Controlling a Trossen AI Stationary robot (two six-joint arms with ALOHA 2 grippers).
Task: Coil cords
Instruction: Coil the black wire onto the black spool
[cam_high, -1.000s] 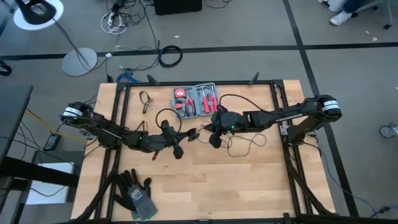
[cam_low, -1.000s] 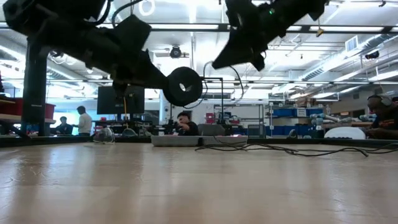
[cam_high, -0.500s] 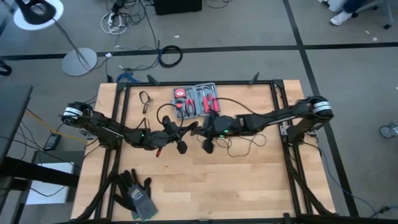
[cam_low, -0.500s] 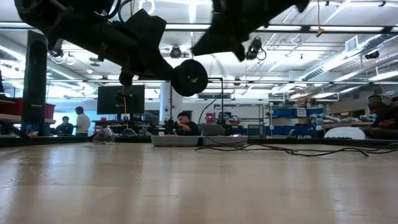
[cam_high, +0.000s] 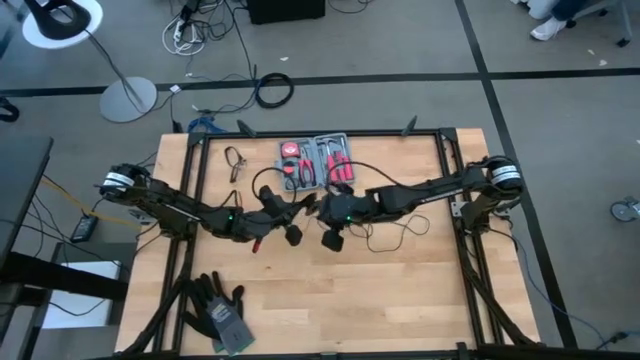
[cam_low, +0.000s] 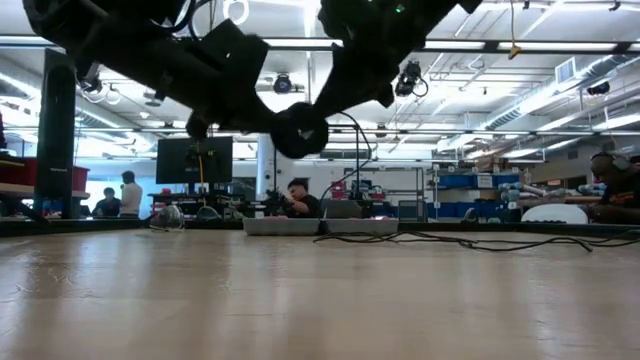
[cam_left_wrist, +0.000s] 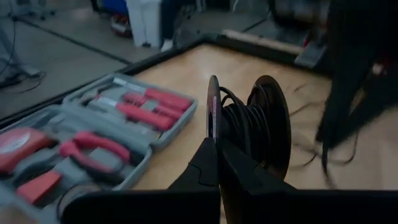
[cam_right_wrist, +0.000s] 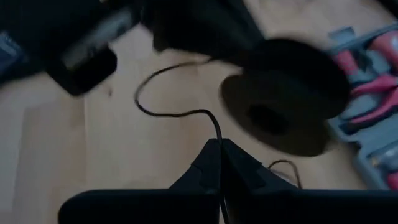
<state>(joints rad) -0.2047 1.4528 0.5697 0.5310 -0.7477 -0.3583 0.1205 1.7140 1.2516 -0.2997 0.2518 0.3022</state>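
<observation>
The thin black wire is partly wound on a black round spool (cam_left_wrist: 249, 127), which hangs above the table and also shows in the low view (cam_low: 298, 130). My left gripper (cam_high: 302, 211) is shut on the spool. My right gripper (cam_high: 322, 208) is close beside the spool on its right and is shut on the wire (cam_right_wrist: 180, 114). The rest of the wire lies in loose loops (cam_high: 388, 236) on the table under the right arm. The spot where the two grippers meet is a dark tangle in the high view. My left gripper pinches the rim of the spool's near flange (cam_left_wrist: 213, 124) between its two fingers, at the rim's lower edge. The spool stands on edge, lifted clear of the table. My right gripper pinches the single wire strand (cam_right_wrist: 218, 135) at its fingertips. From there the wire runs forward in a slack curve toward the spool.
An open red tool kit (cam_high: 315, 160) lies at the table's far middle, just behind the grippers. A pair of glasses (cam_high: 236, 162) lies to its left. Dark gloves (cam_high: 215, 312) lie at the near left corner. Bare wood lies near the front edge (cam_high: 380, 300).
My right gripper has gone toward the table's left edge with the wire, closing on the spool. My left gripper has shifted a little with the spool, which stays clear of the table.
</observation>
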